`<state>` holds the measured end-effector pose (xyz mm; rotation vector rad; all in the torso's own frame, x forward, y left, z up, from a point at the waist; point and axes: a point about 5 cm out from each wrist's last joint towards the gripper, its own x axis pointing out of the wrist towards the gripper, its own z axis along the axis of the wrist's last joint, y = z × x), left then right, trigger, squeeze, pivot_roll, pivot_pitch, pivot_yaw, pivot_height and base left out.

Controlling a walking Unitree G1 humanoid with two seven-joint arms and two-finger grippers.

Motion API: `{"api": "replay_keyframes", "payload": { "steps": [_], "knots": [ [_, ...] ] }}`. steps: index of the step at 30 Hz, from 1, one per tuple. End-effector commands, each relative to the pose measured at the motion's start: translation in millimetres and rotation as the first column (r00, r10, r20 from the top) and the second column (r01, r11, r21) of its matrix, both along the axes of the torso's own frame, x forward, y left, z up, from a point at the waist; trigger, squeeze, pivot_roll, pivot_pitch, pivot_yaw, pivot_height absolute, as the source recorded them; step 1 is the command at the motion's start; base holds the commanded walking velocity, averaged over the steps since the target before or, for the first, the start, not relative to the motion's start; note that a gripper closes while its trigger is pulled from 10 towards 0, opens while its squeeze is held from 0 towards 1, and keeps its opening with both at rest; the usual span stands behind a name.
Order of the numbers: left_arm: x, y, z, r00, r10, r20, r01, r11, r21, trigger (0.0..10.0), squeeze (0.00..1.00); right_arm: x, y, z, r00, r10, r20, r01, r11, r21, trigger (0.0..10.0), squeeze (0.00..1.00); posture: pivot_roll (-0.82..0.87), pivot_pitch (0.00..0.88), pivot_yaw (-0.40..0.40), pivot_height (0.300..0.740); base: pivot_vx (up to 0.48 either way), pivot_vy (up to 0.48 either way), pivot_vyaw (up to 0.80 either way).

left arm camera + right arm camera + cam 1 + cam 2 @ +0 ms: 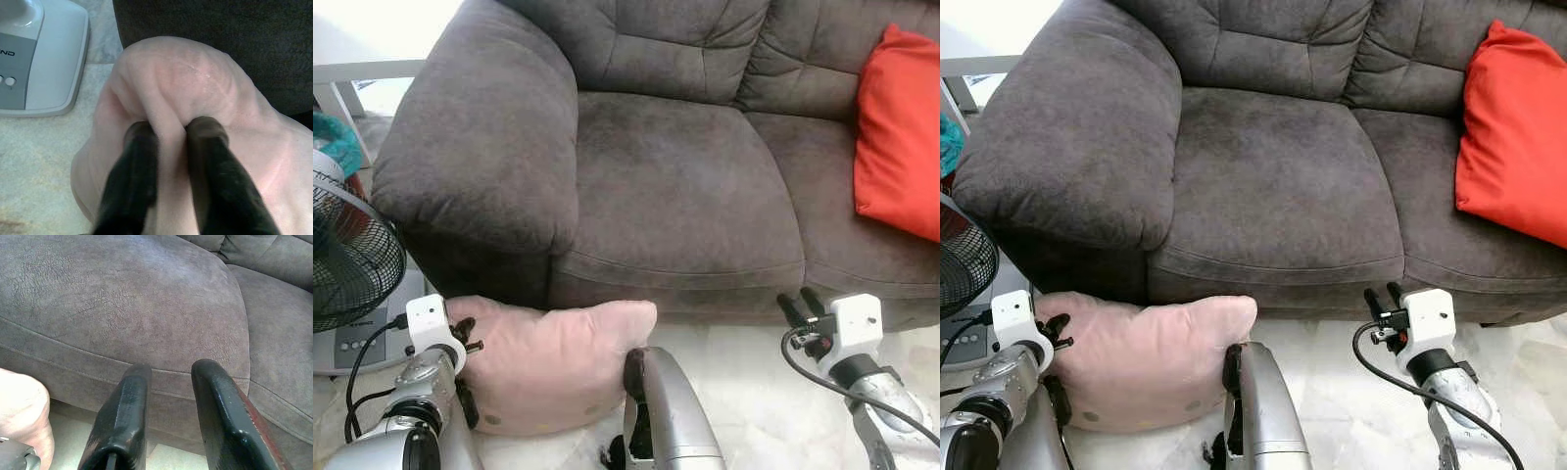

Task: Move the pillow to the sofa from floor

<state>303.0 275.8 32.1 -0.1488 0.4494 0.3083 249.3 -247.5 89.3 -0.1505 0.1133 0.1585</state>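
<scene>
Early on: pink pillow [553, 367] at bottom left of frame, prob. on the floor against sofa [685, 196] front, left gripper [168, 142] pinching a fold of it, right gripper [800, 305] parted and empty lower right, lift onto seat cushion yet to do.

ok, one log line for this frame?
phase: grasp | left hand: pinching pink pillow on floor | right hand: open, empty, before sofa | red cushion: on seat
</scene>
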Motion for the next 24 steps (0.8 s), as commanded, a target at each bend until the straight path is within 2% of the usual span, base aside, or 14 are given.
{"api": "replay_keyframes", "payload": {
  "steps": [1,24],
  "knots": [
    [-7.6,-0.3,-9.6,0.999,0.008,-0.046,-0.009,1.000,-0.023,0.0,0.00,-0.1,-7.5,2.2,1.000,-0.016,-0.002,0.016,1.000,-0.020,10.0,0.00,-0.10,0.124,-0.262,0.469,0.000,0.000,0.00],
    [-8.2,3.5,-7.7,0.999,0.012,-0.031,-0.012,1.000,-0.011,0.0,0.00,3.0,-1.3,-2.8,1.000,-0.023,0.001,0.023,1.000,0.005,10.0,0.00,-0.08,0.123,-0.240,0.469,0.000,0.000,0.00]
  ]
}}
